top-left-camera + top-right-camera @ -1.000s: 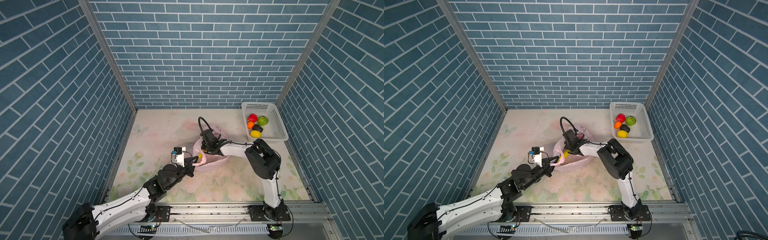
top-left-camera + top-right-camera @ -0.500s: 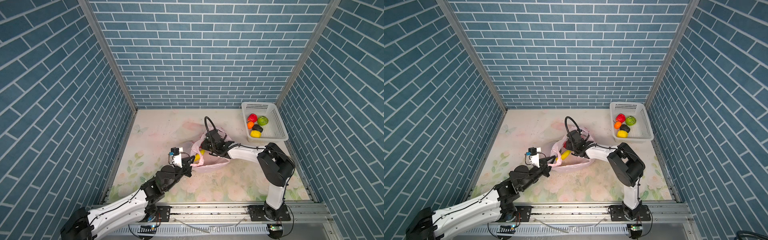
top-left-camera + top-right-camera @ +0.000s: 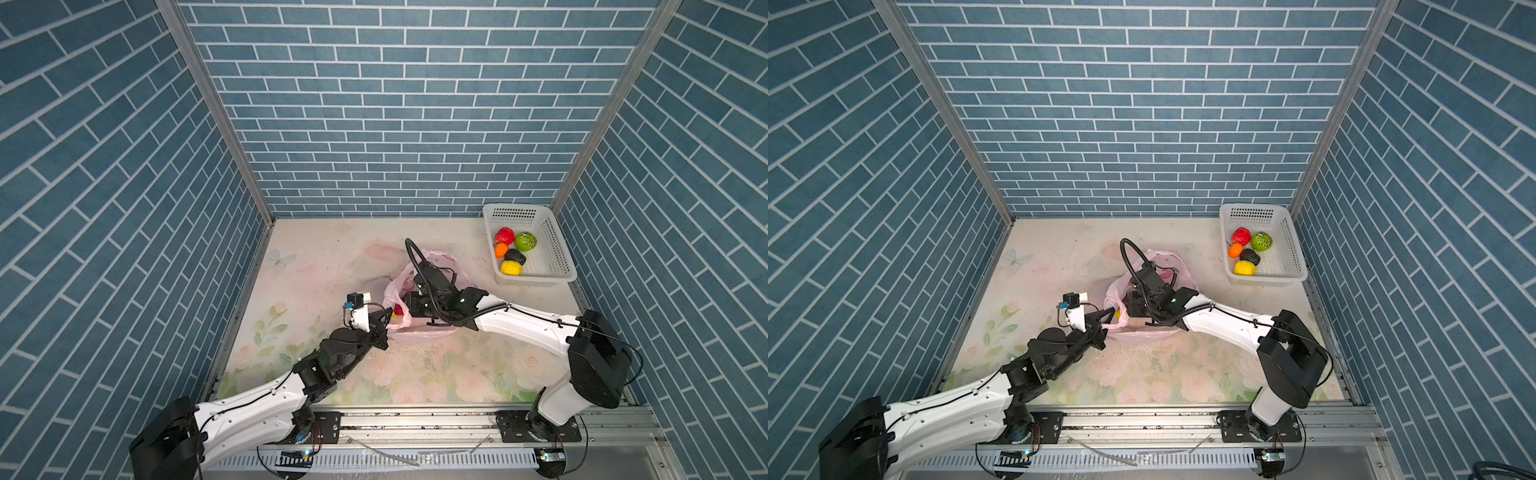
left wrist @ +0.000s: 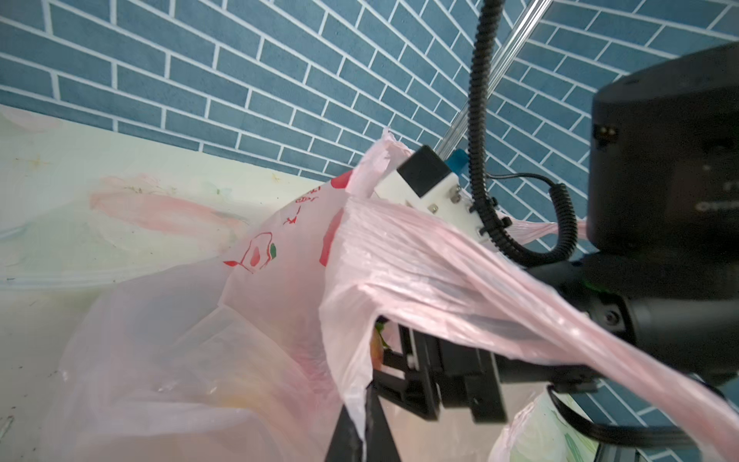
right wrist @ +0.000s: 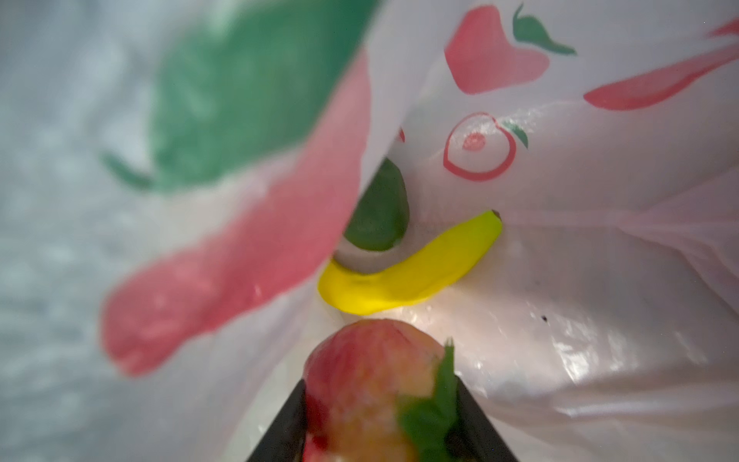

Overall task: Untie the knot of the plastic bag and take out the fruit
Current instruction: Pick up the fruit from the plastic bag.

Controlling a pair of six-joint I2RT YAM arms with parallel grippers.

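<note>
The left arm reaches in from the table's point(image 3: 316, 257) front left corner. The left gripper point(image 3: 387, 319) is clamped shut on the near left rim of the bag point(image 3: 415, 333). In the left wrist view the pink film runs down between its black fingers point(image 4: 344, 436), and a handle is stretched taut past the camera.

The bag lies near the middle of the table with its mouth gaping, as both top views show.

The right arm comes from the front right corner, and the right gripper point(image 5: 380, 400) is inside the bag's mouth. The right wrist view shows its fingers point(image 5: 284, 436) closed on a peach point(image 5: 360, 360), red and yellow with a green leaf. Deeper in the bag lie a banana point(image 5: 412, 272) and a dark green fruit point(image 5: 378, 216), the two close together.

The white basket point(image 3: 557, 249) sits in the back right corner, well apart from the bag. In it, close together, are a red fruit point(image 3: 504, 236), a light green fruit point(image 3: 525, 241), an orange fruit point(image 3: 501, 249), a black fruit point(image 3: 515, 257) and a yellow fruit point(image 3: 511, 268).
</note>
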